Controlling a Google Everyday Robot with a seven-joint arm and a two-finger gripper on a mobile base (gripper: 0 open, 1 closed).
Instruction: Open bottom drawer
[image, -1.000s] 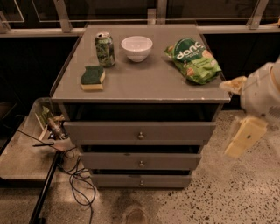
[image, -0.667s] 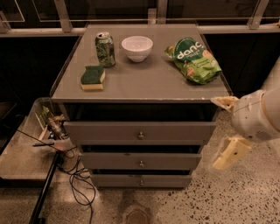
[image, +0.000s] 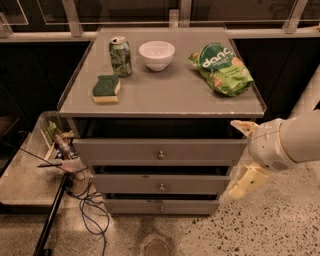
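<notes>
Flat grey bottom drawer (image: 161, 206) with round knob, lowest of three, pushed in, contents hidden. White round bowl (image: 156, 54) on grey worktop (image: 165, 95) looks empty. My cream fingers (image: 248, 181) spread wide, holding nothing, up-right of that drawer, apart.

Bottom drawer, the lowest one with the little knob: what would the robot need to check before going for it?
1. The gripper is open: ok, fingers spread wide.
2. The gripper is lined up with the bottom drawer and its knob: not ok, it hangs at the cabinet's right edge, higher up.
3. Knob unblocked: ok, nothing in front of it.
4. Cables out of the drawer's path: ok, they lie off to the left.
5. Drawer slides freely: cannot tell.
</notes>
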